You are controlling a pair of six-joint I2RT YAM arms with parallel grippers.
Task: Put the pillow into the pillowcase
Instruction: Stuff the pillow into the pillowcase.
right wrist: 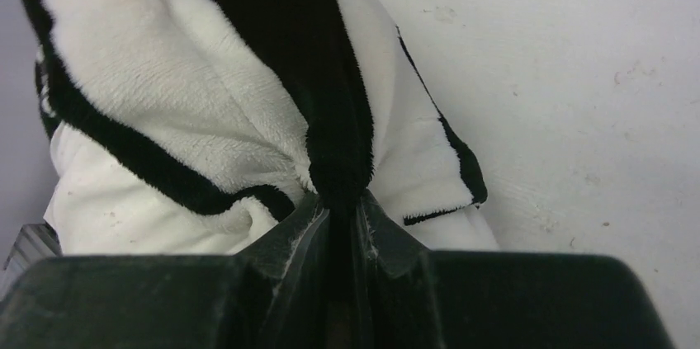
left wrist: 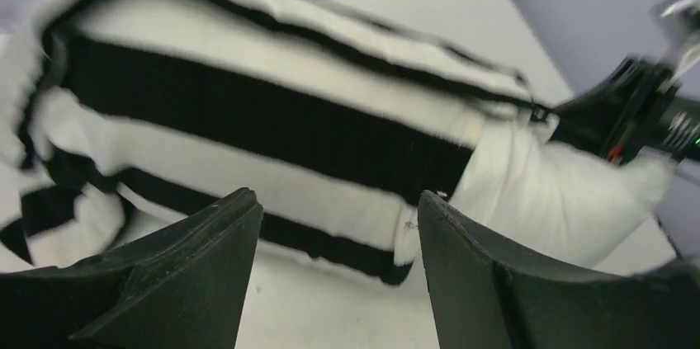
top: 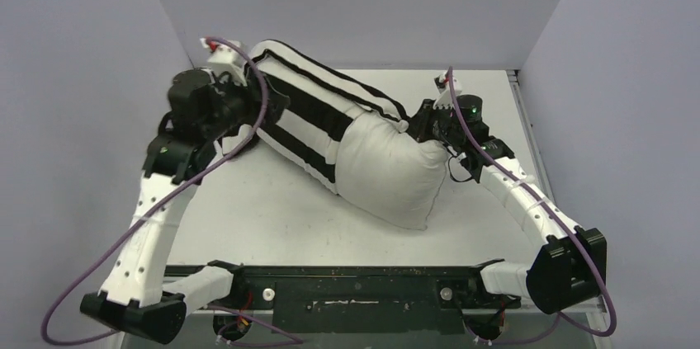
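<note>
You are drawing the pillowcase (top: 309, 110) over the pillow (top: 396, 172), which is lying mid-frame on the bench (top: 272, 217), about half covered. Your right claw (right wrist: 342, 209) is pinching the case's open hem. Your left claw (left wrist: 338, 200) is hovering spread and empty at the upper-left end. The next move probably calls for pulling the hem toward the bare lower corner.

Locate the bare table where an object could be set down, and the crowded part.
Bare table: between the pillow and the arm bases, and the far right corner beyond the right gripper. Crowded: far left, around pillowcase and left gripper.
</note>
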